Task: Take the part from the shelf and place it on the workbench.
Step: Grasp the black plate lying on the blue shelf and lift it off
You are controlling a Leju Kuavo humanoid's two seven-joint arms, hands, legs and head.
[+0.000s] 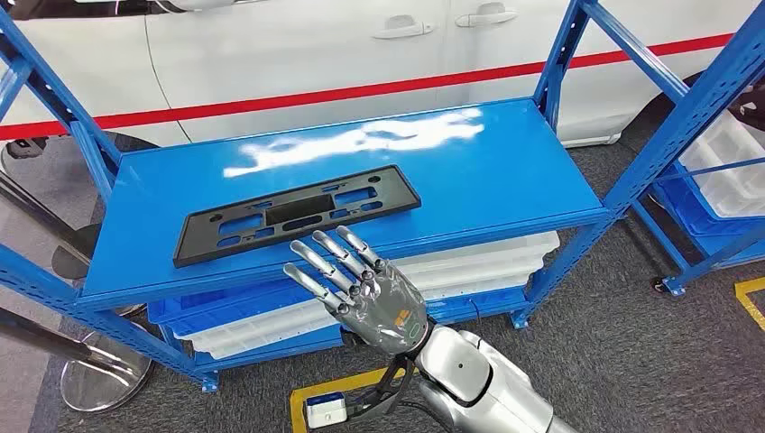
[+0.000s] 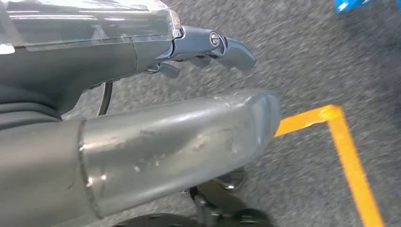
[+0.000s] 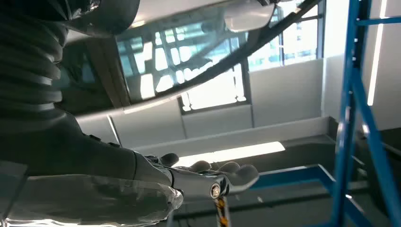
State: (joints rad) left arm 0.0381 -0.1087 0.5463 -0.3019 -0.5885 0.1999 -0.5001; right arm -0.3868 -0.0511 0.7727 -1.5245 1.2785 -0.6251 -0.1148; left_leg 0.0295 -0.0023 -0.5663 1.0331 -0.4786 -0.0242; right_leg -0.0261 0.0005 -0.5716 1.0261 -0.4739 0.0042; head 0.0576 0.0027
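A flat black plastic part (image 1: 296, 213) with several cut-outs lies on the blue shelf (image 1: 505, 171), near its front edge. My right hand (image 1: 356, 284) is raised just in front of that edge, fingers spread and pointing toward the part, holding nothing and a short way from touching it. The right wrist view shows the same hand (image 3: 208, 177) with its fingers stretched out and empty. My left hand (image 2: 198, 52) hangs over the grey carpet, with its fingers and thumb extended and nothing in them.
The shelf is a blue metal rack with uprights (image 1: 564, 54) at its corners; white and blue trays (image 1: 271, 316) sit on the lower level. A white car (image 1: 361, 45) stands behind it. Another blue rack (image 1: 713, 171) is at the right. Yellow tape (image 2: 350, 156) marks the carpet.
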